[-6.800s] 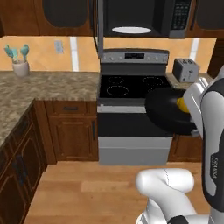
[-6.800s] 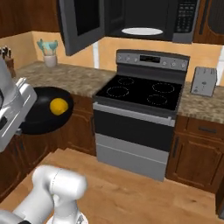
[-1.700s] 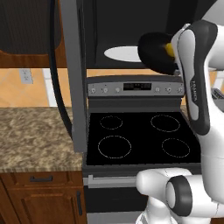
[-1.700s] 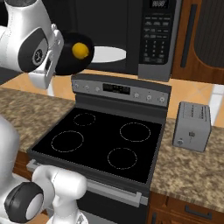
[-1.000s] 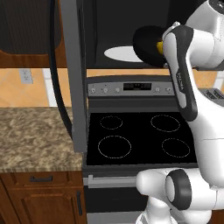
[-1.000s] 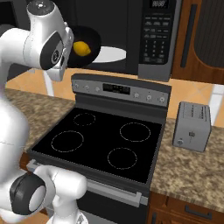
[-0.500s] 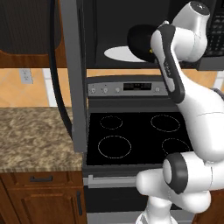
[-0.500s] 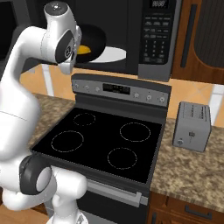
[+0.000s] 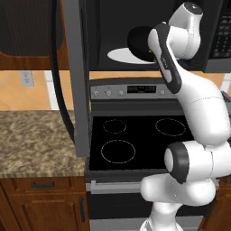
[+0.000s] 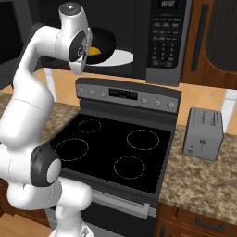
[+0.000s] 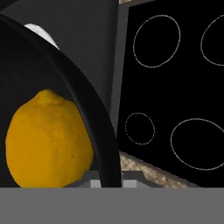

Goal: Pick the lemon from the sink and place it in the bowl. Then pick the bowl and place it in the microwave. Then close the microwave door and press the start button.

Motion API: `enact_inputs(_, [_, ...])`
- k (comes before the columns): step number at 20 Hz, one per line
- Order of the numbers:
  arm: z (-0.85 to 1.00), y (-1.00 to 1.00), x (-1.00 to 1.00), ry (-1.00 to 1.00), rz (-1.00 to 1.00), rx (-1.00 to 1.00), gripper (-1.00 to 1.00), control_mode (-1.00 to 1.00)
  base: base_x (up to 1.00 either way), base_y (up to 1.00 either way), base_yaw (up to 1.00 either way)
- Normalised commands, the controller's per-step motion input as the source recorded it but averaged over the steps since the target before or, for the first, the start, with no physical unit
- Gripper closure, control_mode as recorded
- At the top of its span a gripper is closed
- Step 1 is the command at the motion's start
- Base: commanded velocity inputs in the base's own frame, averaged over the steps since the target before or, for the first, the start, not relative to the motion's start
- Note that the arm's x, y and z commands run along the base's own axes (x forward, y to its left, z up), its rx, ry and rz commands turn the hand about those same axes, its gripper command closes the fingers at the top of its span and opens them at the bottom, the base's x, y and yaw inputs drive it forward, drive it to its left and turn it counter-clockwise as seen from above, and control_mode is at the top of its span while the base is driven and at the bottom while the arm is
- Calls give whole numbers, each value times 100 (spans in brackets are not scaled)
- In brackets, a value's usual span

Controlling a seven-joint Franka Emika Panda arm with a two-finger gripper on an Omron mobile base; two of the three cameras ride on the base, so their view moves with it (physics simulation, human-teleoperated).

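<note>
Jaws look pinched shut on the rim of the bowl (image 11: 65, 87), though the gripper (image 11: 107, 183) itself is mostly cut off at the bottom of the hand view. Lemon (image 11: 46, 140) sits inside the bowl. From the base views the bowl is in the microwave (image 10: 162, 37) opening, over the white turntable plate (image 9: 124, 55), half hidden by the arm. Microwave door (image 9: 74, 76) hangs open left of the stove (image 10: 115, 152).
</note>
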Motion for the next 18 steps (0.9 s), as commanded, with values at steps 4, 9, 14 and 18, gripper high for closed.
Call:
enact_inputs(4, [-21, 0, 41, 0, 0, 0, 100, -100, 0, 0, 0])
enact_inputs(9, [-16, 0, 47, 0, 0, 0, 100, -100, 0, 0, 0])
enact_inputs(14, [-14, -2, 58, 4, 0, 0, 100, -100, 0, 0, 0])
enact_inputs(18, [-8, -9, 55, 2, 0, 0, 100, -100, 0, 0, 0])
